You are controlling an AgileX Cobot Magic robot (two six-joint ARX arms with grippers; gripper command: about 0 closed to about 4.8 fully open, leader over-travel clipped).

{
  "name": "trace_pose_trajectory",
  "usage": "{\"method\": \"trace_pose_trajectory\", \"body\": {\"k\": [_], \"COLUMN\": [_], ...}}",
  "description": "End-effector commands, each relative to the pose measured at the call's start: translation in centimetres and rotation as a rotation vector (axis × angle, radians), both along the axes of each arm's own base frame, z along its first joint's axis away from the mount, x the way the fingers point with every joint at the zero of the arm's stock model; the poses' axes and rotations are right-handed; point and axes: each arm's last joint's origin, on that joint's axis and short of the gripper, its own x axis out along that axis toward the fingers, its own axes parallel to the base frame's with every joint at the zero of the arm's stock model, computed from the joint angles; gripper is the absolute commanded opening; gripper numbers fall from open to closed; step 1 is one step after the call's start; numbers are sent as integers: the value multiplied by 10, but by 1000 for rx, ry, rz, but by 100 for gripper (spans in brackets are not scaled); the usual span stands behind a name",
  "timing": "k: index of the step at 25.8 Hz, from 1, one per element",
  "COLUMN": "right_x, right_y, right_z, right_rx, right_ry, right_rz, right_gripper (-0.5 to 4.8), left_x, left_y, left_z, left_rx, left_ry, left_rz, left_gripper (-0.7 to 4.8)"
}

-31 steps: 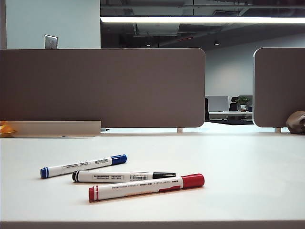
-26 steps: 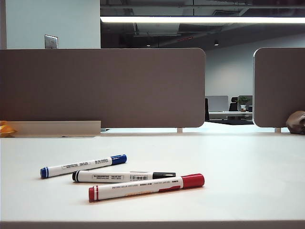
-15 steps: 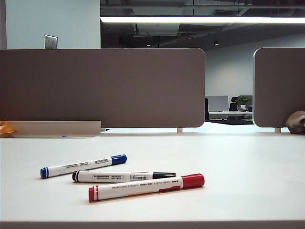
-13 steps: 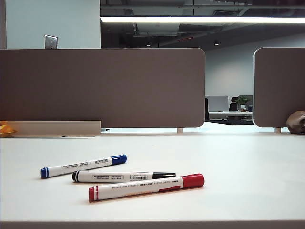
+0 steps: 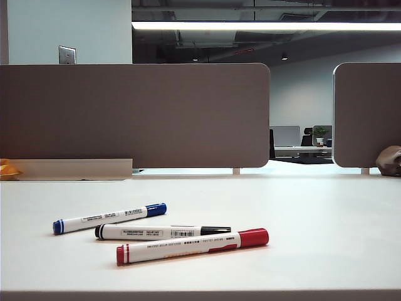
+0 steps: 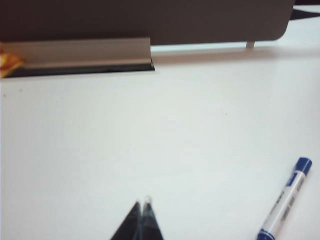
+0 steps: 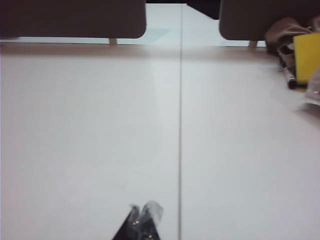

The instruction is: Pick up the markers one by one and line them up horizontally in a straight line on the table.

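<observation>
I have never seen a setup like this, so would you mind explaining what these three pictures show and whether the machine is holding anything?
This is a two-armed robot; each arm ends in a two-finger gripper. One picture comes from a fixed camera looking across the white table. The arms are out of its sight. On the table lie three markers: the blue marker farthest back, the black marker in the middle, the red marker nearest the camera. They sit at slightly different angles, not yet in one line.

The other two pictures come from cameras on the wrists. The dark points at the edge are the left gripper and the right gripper, both shut and holding nothing, above bare table. The left one sees the blue marker's end. Grey divider panels stand behind.
</observation>
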Motion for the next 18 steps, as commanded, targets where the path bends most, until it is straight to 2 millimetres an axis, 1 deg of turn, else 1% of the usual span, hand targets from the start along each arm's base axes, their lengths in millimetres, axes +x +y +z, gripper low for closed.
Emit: {"method": "trace_pose_trajectory", "body": {"k": [1,4,10,13,15,16,17,18], "right_x": [-1,-1,-1,-1,-2,-3,-6,-11], "right_y": [2,3,2,2,3,3,3,4], "right_z": [-2,-4,-4,-3,6,11,24,39], "right_rx": [16,46,193,270,361,387,446,455], "right_ry": [23,52,73,77,67,58,36,16], "right_rz": [84,87,60,50,55,57,65,88], "right_gripper": [-6,-6,-6,-6,-6,-6,-6,-6], "left_x": [0,0,-1,-1,-1,-3,-7,-13], "left_y": [0,0,0,-1,-2,-2,-2,-2], "left_z": [0,0,-3,0,13,20,33,50], "left_rx": [-11,-10,-12,-86,-215,-240,-250,-241], "left_ry": [9,7,35,22,-46,-63,-93,-120], "left_rz": [-7,-7,-6,-22,-68,-69,-73,-77], "left_gripper": [-5,-5,-5,-5,-5,-5,-5,-5]}}
